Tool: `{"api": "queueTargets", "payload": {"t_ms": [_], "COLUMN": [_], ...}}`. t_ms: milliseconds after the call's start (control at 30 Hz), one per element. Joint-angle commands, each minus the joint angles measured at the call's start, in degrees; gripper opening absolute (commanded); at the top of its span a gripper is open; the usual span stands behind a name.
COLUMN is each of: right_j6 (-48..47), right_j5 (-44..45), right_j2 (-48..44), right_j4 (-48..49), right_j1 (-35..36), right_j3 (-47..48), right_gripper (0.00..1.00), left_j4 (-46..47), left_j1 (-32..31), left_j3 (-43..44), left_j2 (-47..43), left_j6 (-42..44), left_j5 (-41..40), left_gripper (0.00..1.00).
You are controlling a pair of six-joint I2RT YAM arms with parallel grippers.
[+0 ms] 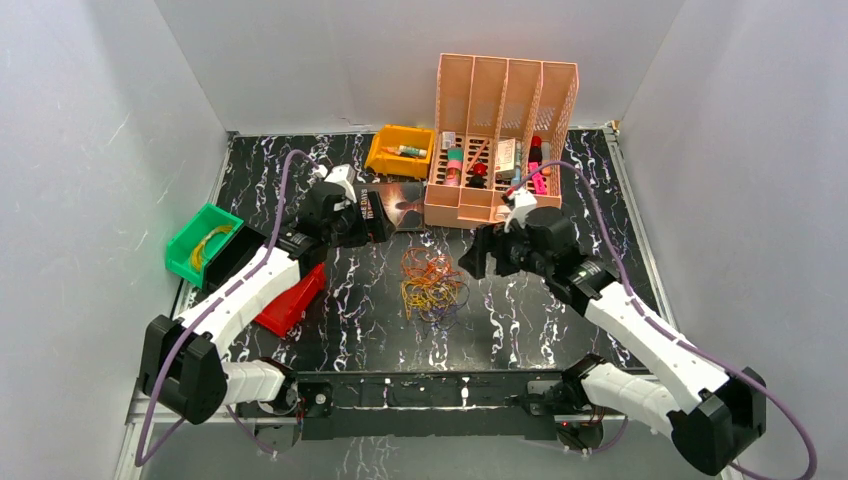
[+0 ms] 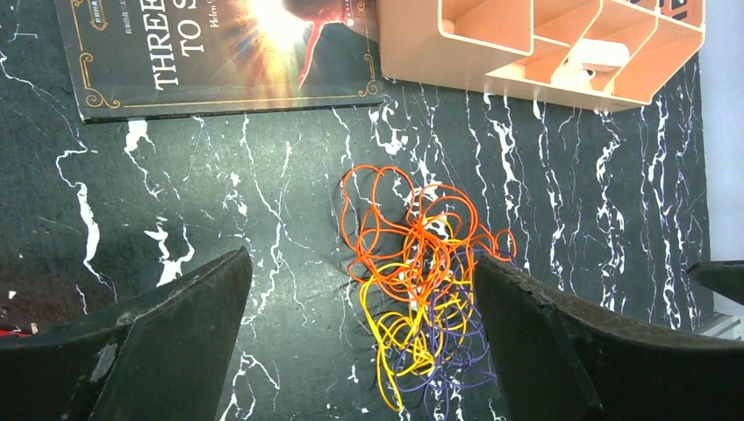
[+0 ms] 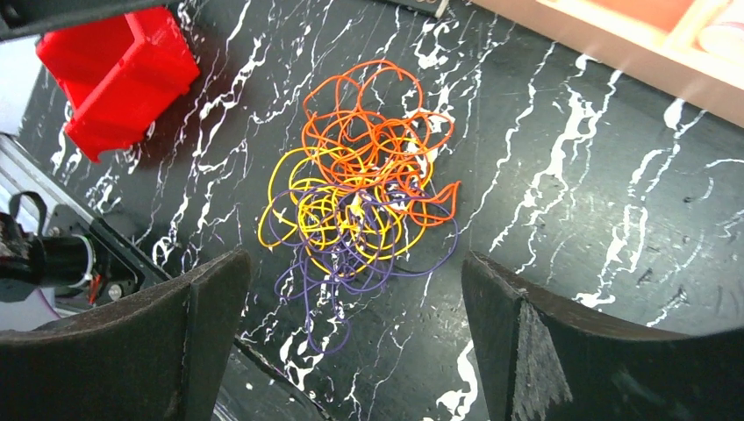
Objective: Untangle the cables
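Top external view: both arms reach from the near edge over the counter point(image 1: 350, 330), elbows out, forearms angled in toward the middle.
Left arm pose: wrist raised above the counter, the left hand point(image 1: 372, 222) near the book point(image 2: 219, 61), camera aimed down at the cables point(image 1: 432, 285).
Left hand state: fingers point(image 2: 175, 342) spread wide apart with nothing between them.
Right arm pose: forearm rises from the right, and the right hand point(image 1: 472, 262) hangs just right of the cables.
Right hand state: fingers point(image 3: 544, 351) wide apart, gripping nothing.
Cables, place: one loose heap on the bare middle of the counter, between the two hands and touching neither.
Cables, look: hair-thin looped wire. Orange lies on the far side, yellow in the middle and dark purple nearest the arm bases, with the strands interlaced.
Counter surface: glossy black marble pattern with jagged white veins.
Finger material: matte black, scuffed grey along rough edges.
Book cover: dark and glossy, with a gilt ornamental border and a bright sunburst. Pale letters read "THREE" and "TO S", the rest cut off.
Organizer point(image 1: 500, 95): peach-pink plastic with slotted walls, four upright compartments and low front trays. The small items inside are too small to name.
Bins: a yellow bin point(image 1: 400, 150) just left of the organizer, a green bin point(image 1: 200, 240) at the left edge with something yellow inside, and a red bin point(image 3: 118, 74) beside the left forearm.
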Motion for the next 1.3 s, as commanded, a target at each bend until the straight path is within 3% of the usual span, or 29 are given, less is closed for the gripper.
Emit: {"api": "queueTargets", "payload": {"t_ms": [0, 200, 433, 533, 800, 1267], "right_j6": [-0.46, 3.47, 10.82, 9.88, 9.39, 9.67], "right_j5": [6.70, 11.97, 33.50, 37.54, 32.24, 27.59], "right_j2": [2.88, 2.41, -4.08, -7.06, -6.79, -5.57], "right_j4": [4.85, 6.90, 3.24, 3.15, 4.01, 4.45], "right_j1": [5.18, 5.67, 5.70, 5.69, 5.63, 5.72], "right_j3": [2.94, 0.45, -2.32, -3.43, -3.95, -4.90], "right_gripper": [0.97, 0.95, 0.98, 0.98, 0.98, 0.98], "left_j4": [2.18, -0.30, -0.57, 1.82, 1.03, 0.48], "left_j1": [1.70, 1.71, 1.63, 0.45, -7.41, -7.78], "left_j3": [-1.31, -0.04, 2.48, 1.03, 3.20, 6.21], "left_j2": [-2.49, 0.78, 4.10, 4.67, 12.38, 19.19], "left_j6": [2.08, 8.23, 10.08, 8.38, 11.31, 13.67], "left_j5": [5.39, 6.62, 9.95, 10.97, 7.27, 7.82], "left_gripper": [0.96, 0.88, 0.81, 0.80, 0.71, 0.50]}}
